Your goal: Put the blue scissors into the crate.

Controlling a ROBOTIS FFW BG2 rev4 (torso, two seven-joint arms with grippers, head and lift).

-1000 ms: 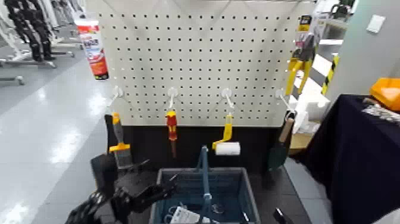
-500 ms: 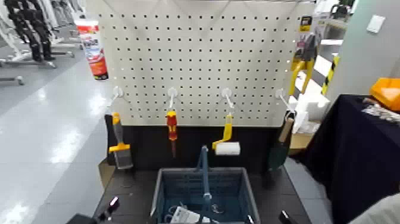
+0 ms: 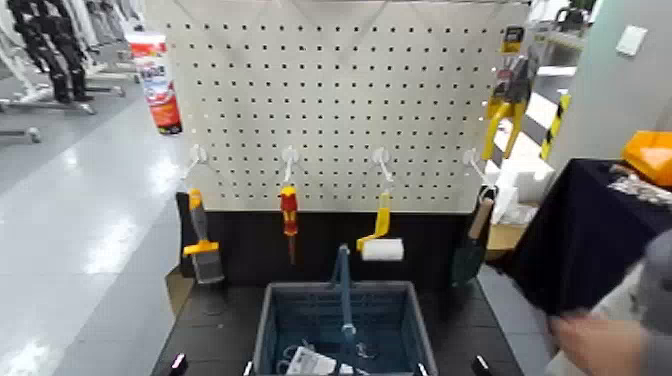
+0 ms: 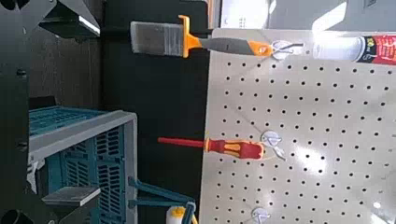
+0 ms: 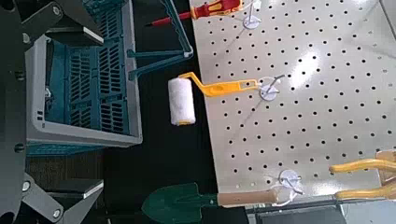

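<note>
The crate (image 3: 345,318) is a blue-grey lattice basket with an upright handle, on the dark table below the pegboard. A white card (image 3: 310,362) with faint scissor loops beside it lies inside at the front; I take it for the blue scissors. My left gripper (image 3: 178,362) is low, left of the crate. My right gripper (image 3: 480,365) is low on the right. In the left wrist view my left gripper (image 4: 93,112) is open and empty, facing the crate (image 4: 79,159). In the right wrist view my right gripper (image 5: 98,110) is open and empty, facing the crate (image 5: 79,84).
The pegboard (image 3: 340,100) holds a paintbrush (image 3: 200,245), a red-and-yellow screwdriver (image 3: 288,215), a paint roller (image 3: 380,240), a trowel (image 3: 470,245) and yellow-handled pliers (image 3: 505,105). A person's hand (image 3: 590,345) is at the lower right. A dark-clothed table (image 3: 600,260) stands right.
My left arm, raised beside the crate's left edge a second ago, has dropped almost out of the head view. A person's hand has come in at the lower right.
</note>
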